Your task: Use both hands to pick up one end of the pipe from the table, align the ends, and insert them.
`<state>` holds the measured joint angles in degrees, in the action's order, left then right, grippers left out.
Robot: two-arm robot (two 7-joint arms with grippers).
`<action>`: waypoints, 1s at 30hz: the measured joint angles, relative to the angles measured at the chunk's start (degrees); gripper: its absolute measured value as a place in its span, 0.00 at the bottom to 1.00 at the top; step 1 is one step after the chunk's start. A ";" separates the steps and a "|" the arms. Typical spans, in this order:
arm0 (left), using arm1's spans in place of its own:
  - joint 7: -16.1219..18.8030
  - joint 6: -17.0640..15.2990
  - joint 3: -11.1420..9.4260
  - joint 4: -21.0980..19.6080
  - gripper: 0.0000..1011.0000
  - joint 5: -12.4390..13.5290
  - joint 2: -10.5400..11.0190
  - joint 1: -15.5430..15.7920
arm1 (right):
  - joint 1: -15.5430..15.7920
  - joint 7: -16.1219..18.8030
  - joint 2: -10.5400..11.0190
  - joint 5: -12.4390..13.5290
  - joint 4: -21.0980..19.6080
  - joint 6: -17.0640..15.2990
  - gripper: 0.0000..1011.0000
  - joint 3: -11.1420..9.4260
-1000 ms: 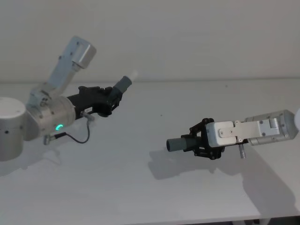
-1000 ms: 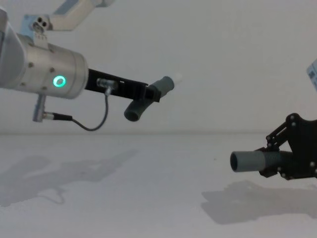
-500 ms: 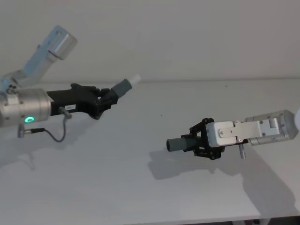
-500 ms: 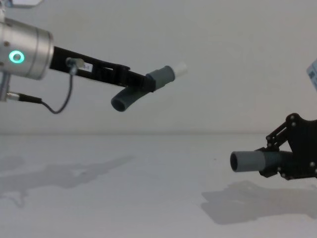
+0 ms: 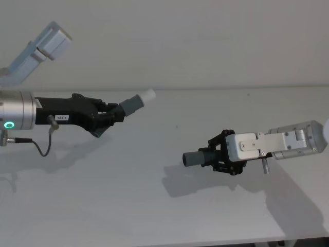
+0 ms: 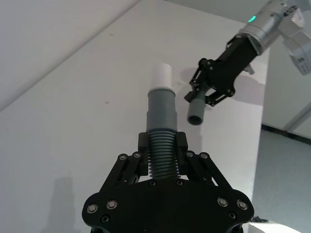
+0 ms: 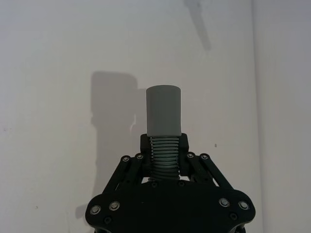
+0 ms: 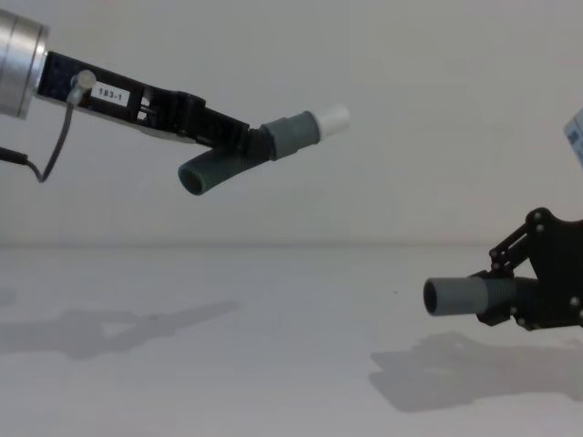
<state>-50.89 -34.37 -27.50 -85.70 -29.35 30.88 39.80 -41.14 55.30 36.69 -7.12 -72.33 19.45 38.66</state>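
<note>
Left gripper first: we see it on the left of the head view, raised well off the table, jaws clamped on the ribbed middle of the white-tipped piece. That piece pokes out past the fingers toward the right and tilts a bit upward, white tip leading. In the chest view its bent back end droops down under the gripper. The silver arm behind it has its green ring light glowing.

Right gripper is lower down on the right, low over the table with its shadow just beneath it. We see it closed around the ribbed part of the open-mouthed piece, which lies roughly level and points left. From the chest view we get a good look at its round mouth facing the left side.

The two ends are well apart, with the white tip sitting clearly higher than the mouth, so they're not lined up and not joined.
</note>
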 joint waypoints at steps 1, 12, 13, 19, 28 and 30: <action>-0.36 0.00 -0.15 0.18 0.29 -0.10 0.13 0.21 | 0.00 0.00 0.00 0.00 0.00 0.00 0.27 0.00; -3.93 0.34 -1.49 2.06 0.29 -1.52 0.49 1.32 | 0.00 0.00 0.00 0.00 0.00 0.00 0.27 0.00; -4.09 0.45 -1.57 2.20 0.29 -1.66 0.45 1.31 | 0.00 0.00 0.00 0.00 0.00 0.00 0.27 0.00; -4.63 1.10 -1.97 2.90 0.29 -2.39 0.15 0.73 | 0.00 0.00 0.00 0.00 0.00 0.00 0.27 0.00; -5.19 1.85 -2.64 3.39 0.29 -3.55 -0.07 -0.74 | 0.00 0.00 0.00 0.00 0.00 0.00 0.27 0.00; -5.33 1.89 -2.77 3.43 0.29 -3.69 -0.03 -0.86 | 0.00 0.00 0.00 0.00 0.00 0.00 0.27 0.00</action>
<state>-56.22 -32.47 -30.27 -82.27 -33.04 30.86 38.94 -41.15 55.30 36.69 -7.12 -72.33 19.46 38.66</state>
